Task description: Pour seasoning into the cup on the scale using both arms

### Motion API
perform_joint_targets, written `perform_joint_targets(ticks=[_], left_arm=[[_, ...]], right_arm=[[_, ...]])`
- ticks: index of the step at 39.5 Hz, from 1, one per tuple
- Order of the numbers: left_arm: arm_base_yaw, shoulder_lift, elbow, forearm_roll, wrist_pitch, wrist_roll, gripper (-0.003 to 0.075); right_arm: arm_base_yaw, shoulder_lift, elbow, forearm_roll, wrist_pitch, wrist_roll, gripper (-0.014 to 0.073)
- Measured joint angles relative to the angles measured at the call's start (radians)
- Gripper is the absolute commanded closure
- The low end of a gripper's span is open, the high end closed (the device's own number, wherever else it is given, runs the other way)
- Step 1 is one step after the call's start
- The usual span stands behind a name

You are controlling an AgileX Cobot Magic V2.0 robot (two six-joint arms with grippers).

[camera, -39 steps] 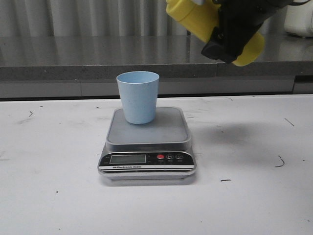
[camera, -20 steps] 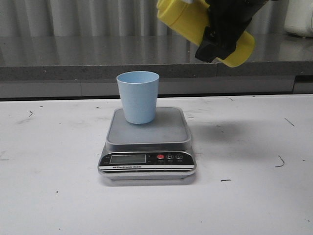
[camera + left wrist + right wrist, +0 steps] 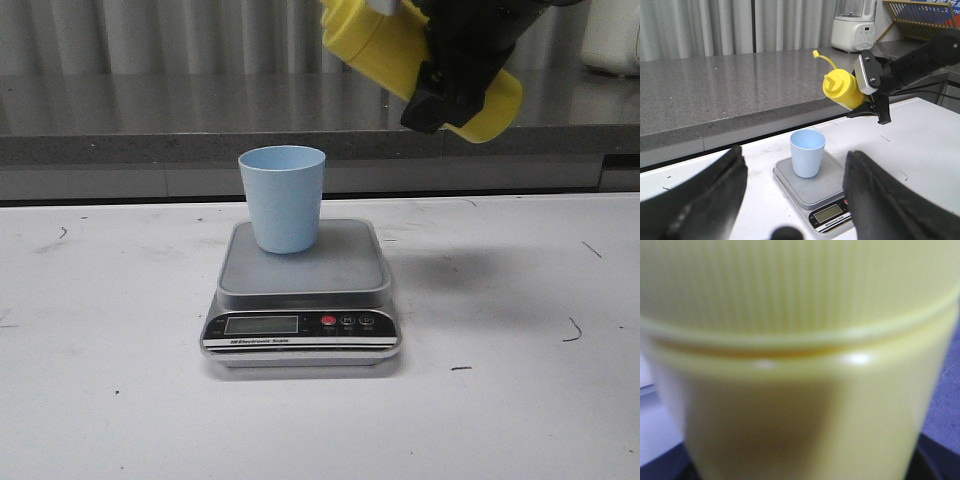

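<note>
At counter centre: cup (image 3: 283,198) upright on scale (image 3: 303,285), apparently empty. Right pincer (image 3: 458,62) grips bottle (image 3: 385,40) aloft, tilted, not over cup. Left pincer (image 3: 790,192) open, idle. Pouring remains

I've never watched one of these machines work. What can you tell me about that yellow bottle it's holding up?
The yellow bottle looks like glossy plastic, with a ribbed screw cap and a thin pointed nozzle. The right tool clamps it around the body and holds it in the air, tilted, above and to the right of the blue cup, which stands on the scale. Nothing else touches it. No seasoning is seen coming out.
</note>
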Motion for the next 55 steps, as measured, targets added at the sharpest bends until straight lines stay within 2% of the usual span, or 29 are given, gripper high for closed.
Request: perform_joint_targets(ticks=[3,8,11,17,20,24,28,34,38,55], left_arm=[[0.000,0.000,0.000,0.000,0.000,0.000,0.0300],[0.000,0.000,0.000,0.000,0.000,0.000,0.0299],[0.000,0.000,0.000,0.000,0.000,0.000,0.0299],[0.000,0.000,0.000,0.000,0.000,0.000,0.0300],[0.000,0.000,0.000,0.000,0.000,0.000,0.0299],[0.000,0.000,0.000,0.000,0.000,0.000,0.0299],[0.000,0.000,0.000,0.000,0.000,0.000,0.0299],[0.000,0.000,0.000,0.000,0.000,0.000,0.0299],[0.000,0.000,0.000,0.000,0.000,0.000,0.0300],[0.000,0.000,0.000,0.000,0.000,0.000,0.0299]], right_arm=[[0.004,0.000,0.000,-0.067,-0.004,0.027,0.0245],[0.015,0.002,0.000,-0.316,-0.017,0.188,0.0246],[0.017,0.002,0.000,-0.504,-0.030,0.346,0.0246],[0.028,0.002,0.000,-0.987,-0.049,0.795,0.0246],[0.039,0.002,0.000,-1.196,-0.066,0.965,0.0246],[0.065,0.013,-0.002,-1.459,-0.090,1.155,0.0246],[0.095,0.043,-0.002,-1.641,-0.100,1.240,0.0246],[0.127,0.102,-0.002,-1.828,-0.087,1.268,0.0246],[0.131,0.122,-0.002,-1.897,-0.067,1.270,0.0246],[0.131,0.126,-0.002,-1.924,-0.022,1.217,0.0246]])
